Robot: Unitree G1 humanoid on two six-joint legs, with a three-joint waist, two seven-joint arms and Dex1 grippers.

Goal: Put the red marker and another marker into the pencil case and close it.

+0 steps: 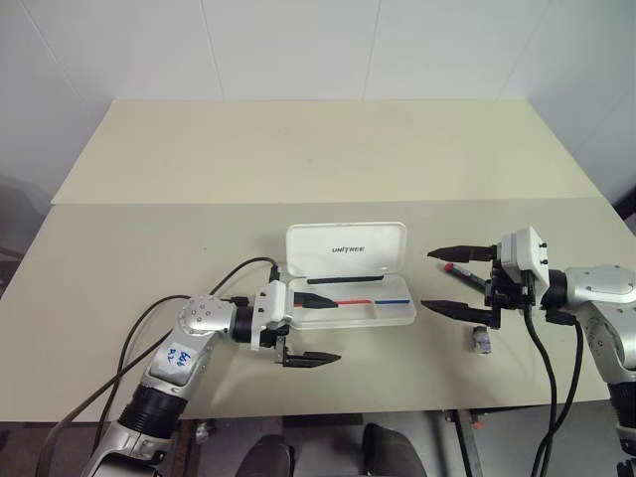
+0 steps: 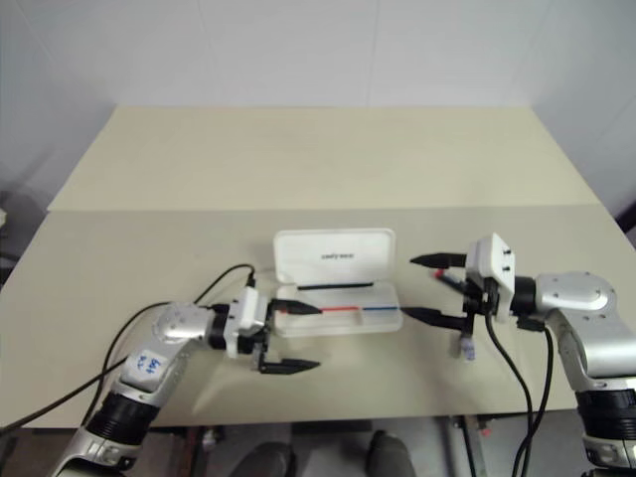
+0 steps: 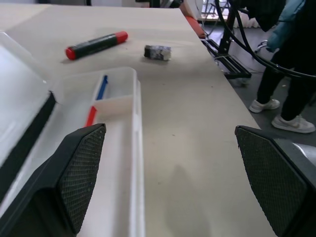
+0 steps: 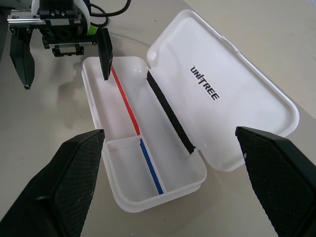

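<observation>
**Pencil case lies open between two waiting grippers**

Pencil case (image 1: pixel 350 298), white with its "UNITREE" lid (image 4: pixel 222 89) thrown back, sits open on the beige table (image 1: pixel 298 159), its tray showing a red and blue stripe and holding no marker. The left gripper (image 1: pixel 303 333) hangs at the case's left end with its two black fingers spread wide and holding nothing; one finger reaches over the tray's end, the other stands outside the case's front wall, so the wall sits between them. The right gripper (image 1: pixel 452 281) faces the case's right end, just beside it, its fingers likewise spread wide and empty. The red marker (image 3: pixel 96 45), black-barrelled with a red cap, lies on the table beyond the case's right end, behind the right gripper's fingers. A small grey object (image 1: pixel 482 343) rests near that gripper, toward the table's front edge. A person's legs (image 3: pixel 286 89) stand past the table's edge.
</observation>
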